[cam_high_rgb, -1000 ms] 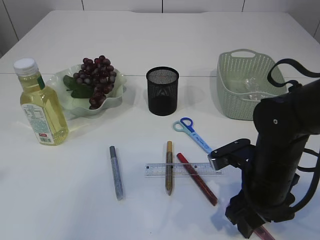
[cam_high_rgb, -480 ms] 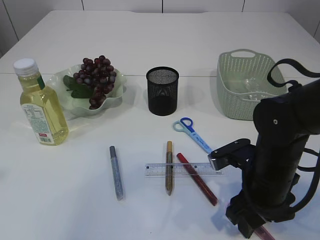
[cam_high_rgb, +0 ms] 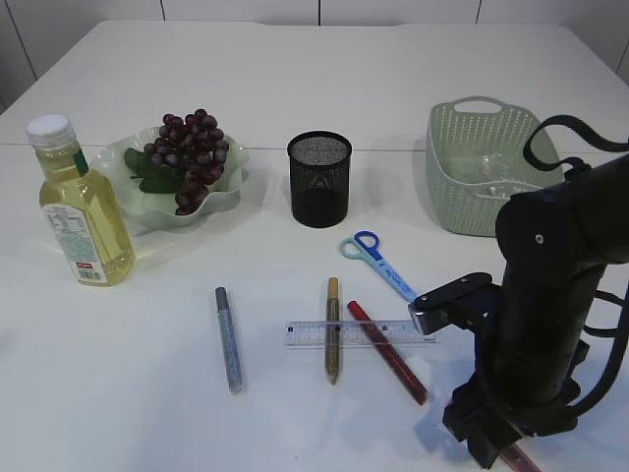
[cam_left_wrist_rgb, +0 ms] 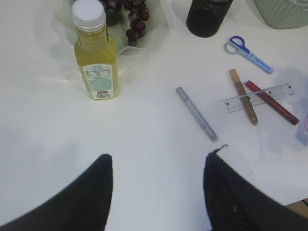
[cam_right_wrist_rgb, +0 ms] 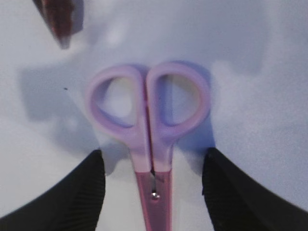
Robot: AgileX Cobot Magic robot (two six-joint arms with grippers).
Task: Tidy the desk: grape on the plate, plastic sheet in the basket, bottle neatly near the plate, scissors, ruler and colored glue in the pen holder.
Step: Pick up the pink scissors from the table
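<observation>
Between open right gripper (cam_right_wrist_rgb: 154, 192) fingers, pink scissors (cam_right_wrist_rgb: 151, 125), untouched

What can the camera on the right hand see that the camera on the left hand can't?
Only the right wrist view shows the pink scissors lying flat between the open right gripper fingers. Only the left wrist view shows the bottle, grapes, pen holder, blue scissors, ruler, silver glue pen and the open left gripper. Both show the white table and a dark red glue pen.

pink scissors (cam_right_wrist_rgb: 152, 144) blades cut off at the frame's bottom; right arm (cam_high_rgb: 541, 324) hides most of the handles outside
</observation>
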